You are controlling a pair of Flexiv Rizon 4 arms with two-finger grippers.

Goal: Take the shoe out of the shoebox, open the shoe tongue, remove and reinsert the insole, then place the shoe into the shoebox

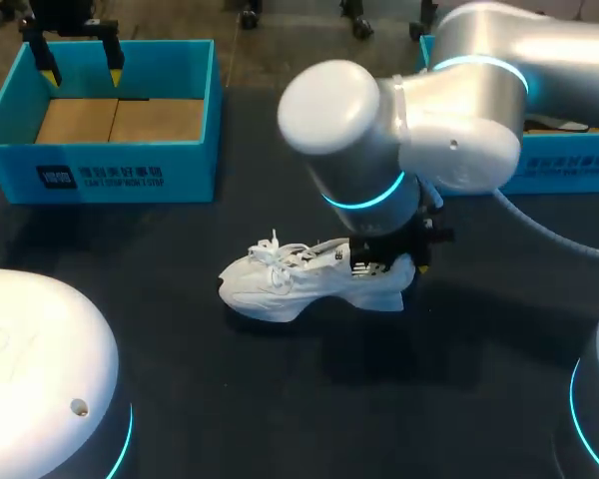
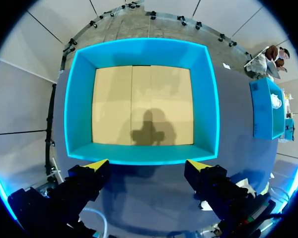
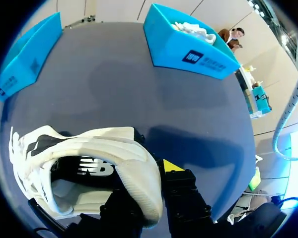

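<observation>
- Shoe [image 1: 299,284] hung from the right jaws above the counter [image 1: 210,399]. Its long axis ran across the robot's front, toe toward the left side and heel toward the right.
- Right jaws sat at the heel end. In the right wrist view the white heel rim ran between them, with one yellow fingertip [image 3: 171,166] outside the back wall and the other finger down inside the opening. I judged them clenched on the heel wall.
- Right arm [image 1: 379,120] was much the nearer to the shoe, so any tongue or insole work would have called for the left arm to come across.
- Left jaws hung released, holding nothing, over the near wall of the open shoebox [image 1: 100,170], whose bare cardboard floor showed beneath.
- Shoebox stood well apart from the shoe, beyond its toe end and farther back on the left.
- Hidden parts: in the head view the right arm's bulk covered the heel and the grip itself. The inner finger was lost inside the shoe. Whether the tongue was pulled open or the insole seated could not be made out.
- White contents of the second blue box [image 1: 569,170] were too small to identify.
</observation>
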